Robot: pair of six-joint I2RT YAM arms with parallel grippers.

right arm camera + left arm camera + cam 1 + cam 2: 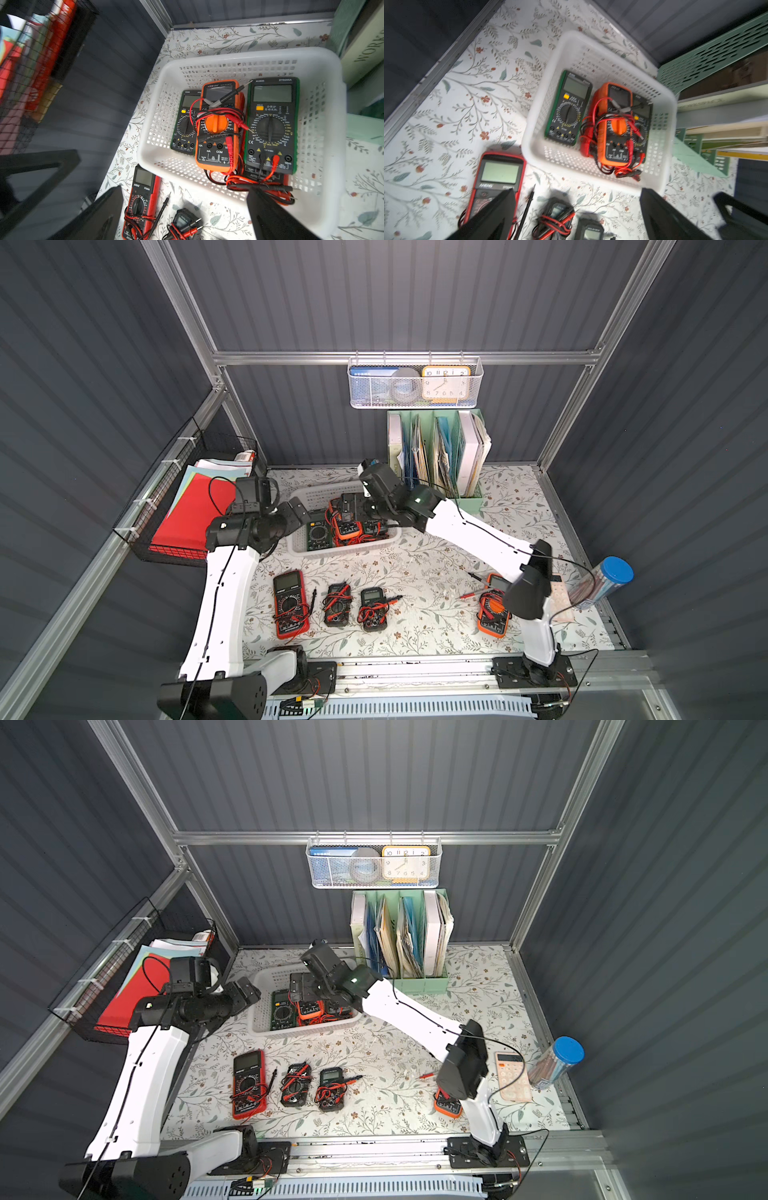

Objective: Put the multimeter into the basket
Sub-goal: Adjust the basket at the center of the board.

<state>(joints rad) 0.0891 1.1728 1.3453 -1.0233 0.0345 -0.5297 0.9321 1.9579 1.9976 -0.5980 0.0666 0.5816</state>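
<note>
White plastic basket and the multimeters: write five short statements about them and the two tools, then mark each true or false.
1. The white perforated plastic basket holds an orange-cased multimeter. True.
2. The right tool grips a multimeter. False: it is open and empty over the basket.
3. Two small black multimeters lie side by side on the floral tabletop. True.
4. The basket holds one meter only. False: at least three lie in it.
5. The left tool is shut. False: its jaws stand open, holding nothing.
</note>
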